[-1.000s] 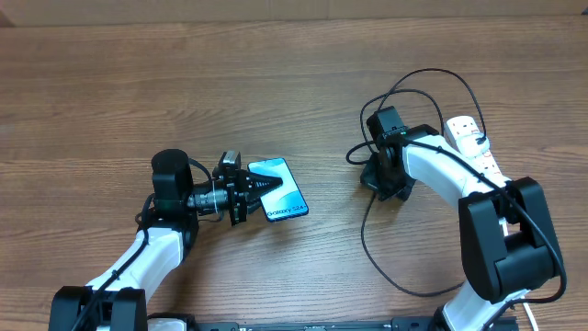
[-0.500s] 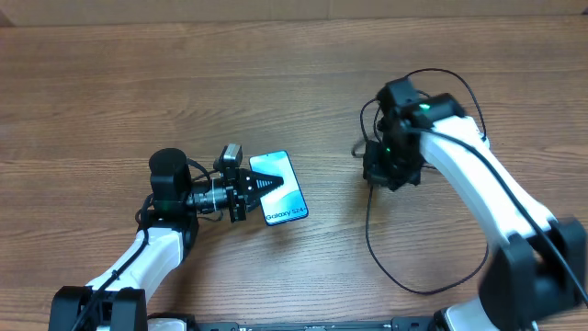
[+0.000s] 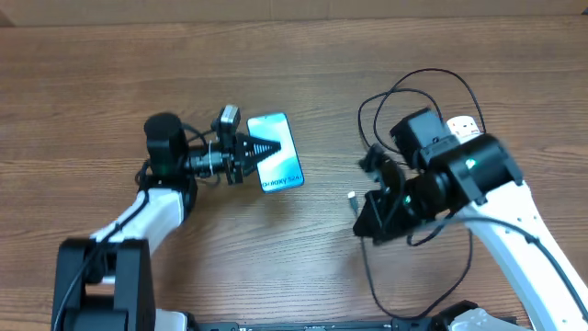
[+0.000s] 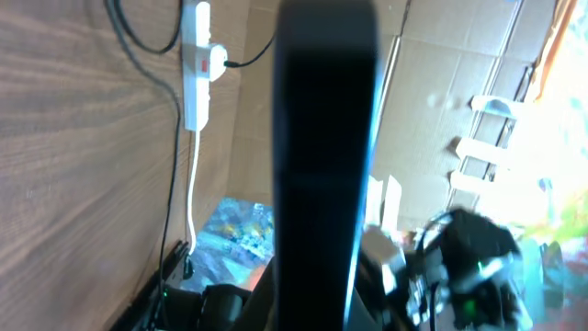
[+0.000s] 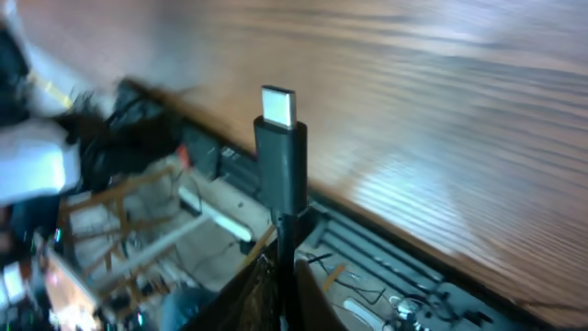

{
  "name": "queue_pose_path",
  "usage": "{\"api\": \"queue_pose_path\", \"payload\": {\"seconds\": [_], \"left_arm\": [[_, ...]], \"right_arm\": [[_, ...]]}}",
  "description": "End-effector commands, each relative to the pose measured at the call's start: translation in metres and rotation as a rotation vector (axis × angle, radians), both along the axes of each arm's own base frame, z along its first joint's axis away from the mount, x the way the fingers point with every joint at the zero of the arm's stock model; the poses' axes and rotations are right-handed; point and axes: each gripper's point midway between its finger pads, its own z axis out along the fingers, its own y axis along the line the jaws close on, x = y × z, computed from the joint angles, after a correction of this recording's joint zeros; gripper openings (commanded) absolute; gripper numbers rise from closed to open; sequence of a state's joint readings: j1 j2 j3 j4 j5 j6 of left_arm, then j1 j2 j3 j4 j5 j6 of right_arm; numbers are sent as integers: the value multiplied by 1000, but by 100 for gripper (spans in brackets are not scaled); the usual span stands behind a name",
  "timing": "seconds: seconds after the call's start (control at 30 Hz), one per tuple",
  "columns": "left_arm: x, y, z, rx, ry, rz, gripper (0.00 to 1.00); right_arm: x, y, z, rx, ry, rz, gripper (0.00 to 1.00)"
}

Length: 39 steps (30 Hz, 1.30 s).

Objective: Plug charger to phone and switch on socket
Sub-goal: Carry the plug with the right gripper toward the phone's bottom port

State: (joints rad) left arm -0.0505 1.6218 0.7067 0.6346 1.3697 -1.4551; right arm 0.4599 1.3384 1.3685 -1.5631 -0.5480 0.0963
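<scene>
Wooden table (image 3: 110,64), two arms working over it. Left arm (image 3: 156,207) comes in from the phone's left; right arm (image 3: 501,188) is well to the phone's right. White power strip (image 4: 196,92) with red switches lies farther right again, partly hidden behind the right arm. Phone (image 3: 283,170) is screen-up, "Galaxy" text readable, with the left jaws closed on its left edge; can't tell if it clears the table. Right jaws are clamped on the charger (image 5: 280,170) just behind the connector tip (image 5: 278,106). The tip points toward the phone, well apart from it. Cable slack loops near the strip.
</scene>
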Motion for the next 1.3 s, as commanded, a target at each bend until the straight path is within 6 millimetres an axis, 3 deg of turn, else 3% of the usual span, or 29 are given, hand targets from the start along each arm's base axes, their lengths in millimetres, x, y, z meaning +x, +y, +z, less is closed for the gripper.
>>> {"api": "queue_pose_path", "payload": {"seconds": [0.0, 0.27, 0.77, 1.27], "left_arm": [[5, -8, 17, -13, -128, -72, 4], [1, -17, 30, -22, -247, -100, 4], [12, -16, 35, -35, -145, -33, 4], [10, -16, 35, -40, -113, -47, 4]], "right_arm": [[-18, 26, 14, 103, -3, 98, 4], [-10, 67, 20, 243, -17, 110, 4], [12, 85, -2, 227, 64, 44, 4], [25, 94, -6, 244, 48, 26, 4]]}}
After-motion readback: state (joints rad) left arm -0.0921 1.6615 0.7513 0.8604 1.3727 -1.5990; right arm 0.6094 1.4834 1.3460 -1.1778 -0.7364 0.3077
